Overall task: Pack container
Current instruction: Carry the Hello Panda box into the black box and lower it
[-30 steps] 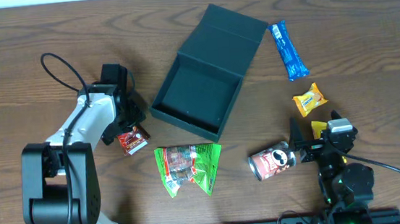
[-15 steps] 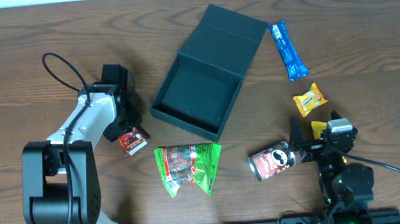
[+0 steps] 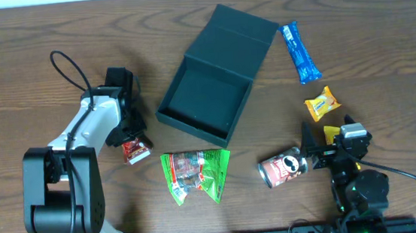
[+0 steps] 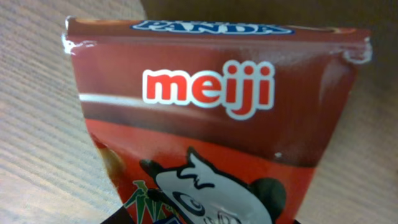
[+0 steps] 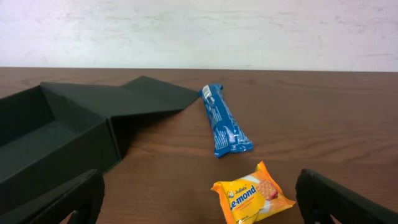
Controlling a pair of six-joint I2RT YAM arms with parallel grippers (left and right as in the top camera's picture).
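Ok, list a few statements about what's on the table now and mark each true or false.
1. The container is open and empty. True.
2. The blue packet lies inside the container. False: it lies outside, beside the lid.
3. The red can stands upright. False: it lies on its side.
4. The left gripper is down at the red Meiji packet. True.
5. The right gripper holds the yellow biscuit packet. False: its fingers stand open and empty; that packet lies ahead of them.
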